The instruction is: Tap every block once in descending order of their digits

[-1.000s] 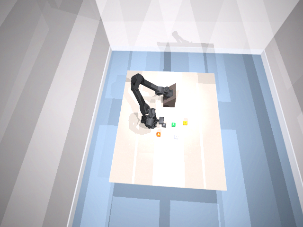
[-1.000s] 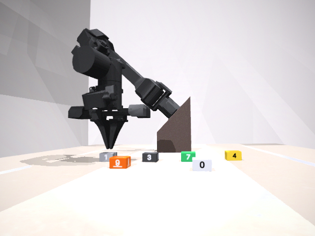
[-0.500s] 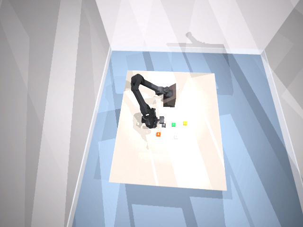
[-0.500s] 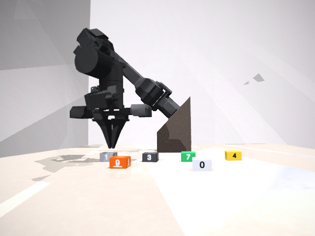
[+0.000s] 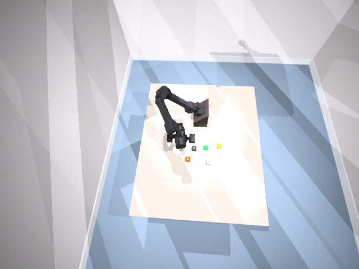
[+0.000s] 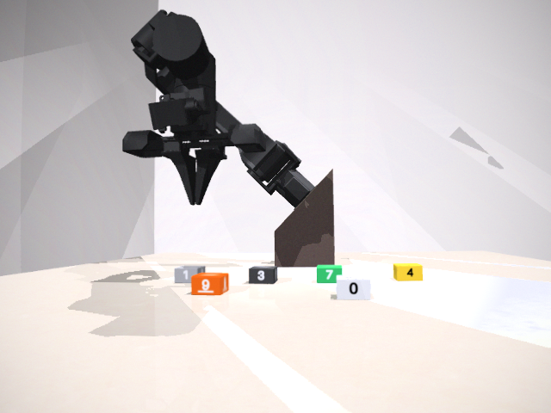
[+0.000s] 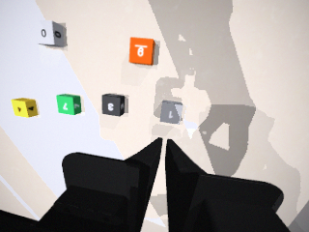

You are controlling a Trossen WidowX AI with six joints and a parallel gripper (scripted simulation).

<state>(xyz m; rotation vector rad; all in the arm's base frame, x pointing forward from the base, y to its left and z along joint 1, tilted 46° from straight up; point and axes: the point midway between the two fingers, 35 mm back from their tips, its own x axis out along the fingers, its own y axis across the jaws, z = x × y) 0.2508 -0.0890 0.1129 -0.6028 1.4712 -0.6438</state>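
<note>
Gripper hangs high above the worktop, jaws clenched together with nothing between them, tips pointing down. In the exterior view it sits above the light grey block marked 1, well clear of it. Wrist view has that grey 1 block just ahead of the fingertips, apart from them.

Six blocks on the worktop, none touched by the arm:
- orange 9 block, in front of the grey 1 and partly covering it in the exterior view
- dark grey 3 block, right of the grey 1 in the exterior view
- green 7 block, further along the same row
- white 0 block, nearer the exterior camera, overlapping the green 7's corner in that view
- yellow 4 block, end of the row, apart from the rest

Arm's base joins a dark brown slanted mount behind the row. Top view: arm folds from the mount out over the grey 1 end of the row.
</note>
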